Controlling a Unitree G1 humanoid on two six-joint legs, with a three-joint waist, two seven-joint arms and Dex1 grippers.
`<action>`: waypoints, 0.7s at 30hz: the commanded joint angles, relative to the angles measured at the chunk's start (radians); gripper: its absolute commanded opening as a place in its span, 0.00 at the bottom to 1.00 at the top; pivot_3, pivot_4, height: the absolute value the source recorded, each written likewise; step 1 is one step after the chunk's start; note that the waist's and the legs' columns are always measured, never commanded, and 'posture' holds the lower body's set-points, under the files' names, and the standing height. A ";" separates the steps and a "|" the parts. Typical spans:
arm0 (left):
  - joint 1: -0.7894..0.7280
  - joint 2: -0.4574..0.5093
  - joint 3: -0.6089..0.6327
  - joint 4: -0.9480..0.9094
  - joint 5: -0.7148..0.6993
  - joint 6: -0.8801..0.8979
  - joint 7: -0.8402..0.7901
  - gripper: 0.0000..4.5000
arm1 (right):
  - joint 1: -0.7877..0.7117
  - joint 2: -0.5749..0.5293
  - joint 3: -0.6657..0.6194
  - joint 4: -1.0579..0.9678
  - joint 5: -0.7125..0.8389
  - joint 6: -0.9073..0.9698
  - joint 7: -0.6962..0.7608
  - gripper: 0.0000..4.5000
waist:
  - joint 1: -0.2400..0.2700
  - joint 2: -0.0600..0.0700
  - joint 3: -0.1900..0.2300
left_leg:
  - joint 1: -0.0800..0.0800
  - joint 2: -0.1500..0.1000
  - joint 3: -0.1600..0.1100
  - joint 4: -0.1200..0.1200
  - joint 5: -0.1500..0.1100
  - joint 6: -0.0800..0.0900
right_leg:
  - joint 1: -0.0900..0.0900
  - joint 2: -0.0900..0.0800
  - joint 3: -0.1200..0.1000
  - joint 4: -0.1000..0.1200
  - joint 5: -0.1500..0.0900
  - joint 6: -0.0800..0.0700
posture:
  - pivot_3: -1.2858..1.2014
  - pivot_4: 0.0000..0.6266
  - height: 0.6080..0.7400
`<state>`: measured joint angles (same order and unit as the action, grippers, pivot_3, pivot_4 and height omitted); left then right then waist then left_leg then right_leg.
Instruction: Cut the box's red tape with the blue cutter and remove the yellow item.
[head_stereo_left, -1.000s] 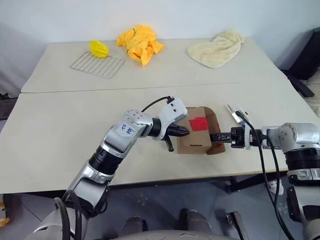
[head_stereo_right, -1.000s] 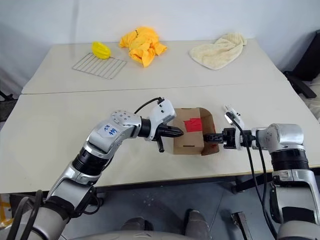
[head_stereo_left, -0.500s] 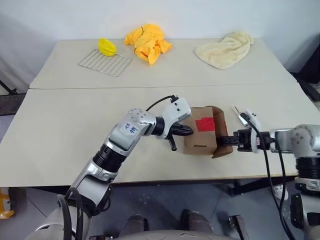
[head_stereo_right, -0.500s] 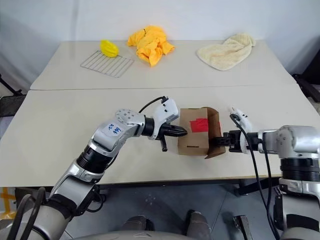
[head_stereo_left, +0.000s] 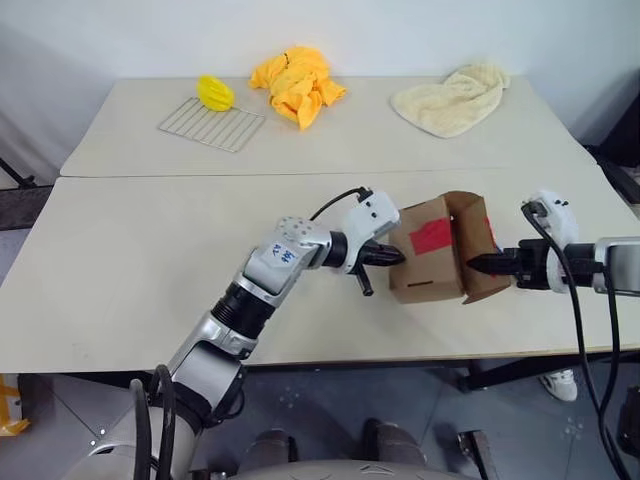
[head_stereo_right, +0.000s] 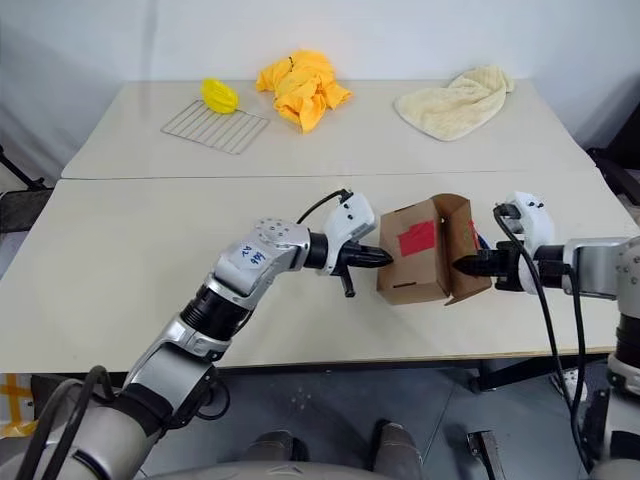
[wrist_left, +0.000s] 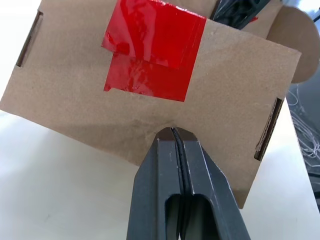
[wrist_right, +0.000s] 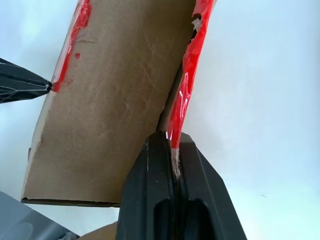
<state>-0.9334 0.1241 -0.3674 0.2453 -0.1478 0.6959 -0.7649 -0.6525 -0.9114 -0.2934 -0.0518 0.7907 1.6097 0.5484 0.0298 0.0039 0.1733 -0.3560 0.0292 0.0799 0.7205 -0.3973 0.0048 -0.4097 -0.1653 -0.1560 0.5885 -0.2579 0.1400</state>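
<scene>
Box (head_stereo_left: 432, 250) sits tilted at table centre, right gripper (head_stereo_left: 478, 264) pinching its open flap at 3 o'clock. Left gripper (head_stereo_left: 396, 257), shut, touches box at 9 o'clock below red tape (head_stereo_left: 431, 235). Best hold flap firm, steer tip onto tape seam.

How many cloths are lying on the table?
2: a crumpled yellow cloth at the far edge beside the wire rack, and a cream towel at the far right. More may lie out of view.
</scene>
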 joint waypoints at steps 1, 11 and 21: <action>-0.005 -0.029 -0.018 0.024 0.016 -0.010 0.003 0.00 | -0.020 -0.054 -0.028 -0.050 0.070 0.005 -0.045 0.01 | 0.000 0.000 0.000 | 0.000 0.000 0.000 0.000 0.000 0.000 | 0.000 0.000 0.000 0.000 0.000 0.000 | 0.52 0.24 1.00; 0.035 -0.087 -0.016 0.003 0.015 -0.008 0.025 0.00 | -0.050 -0.145 0.068 -0.103 0.209 0.005 -0.101 0.01 | 0.001 0.000 0.000 | -0.001 0.000 -0.001 0.000 0.000 0.000 | 0.000 0.000 0.000 -0.001 0.000 0.000 | 0.52 0.24 1.00; 0.084 -0.142 -0.034 -0.019 0.033 -0.011 0.056 0.00 | -0.170 -0.193 0.202 -0.101 0.240 0.005 -0.099 0.01 | 0.021 0.000 0.000 | -0.002 0.000 -0.001 0.000 0.000 0.000 | -0.001 0.000 -0.001 -0.002 0.000 0.000 | 0.52 0.24 1.00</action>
<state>-0.8451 0.0199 -0.3719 0.2515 -0.1095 0.6917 -0.7061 -0.8129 -1.0962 -0.1044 -0.1201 0.9901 1.6095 0.4341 0.0511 0.0038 0.1734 -0.3583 0.0293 0.0784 0.7206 -0.3976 0.0052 -0.4104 -0.1654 -0.1575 0.5864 -0.2577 0.1401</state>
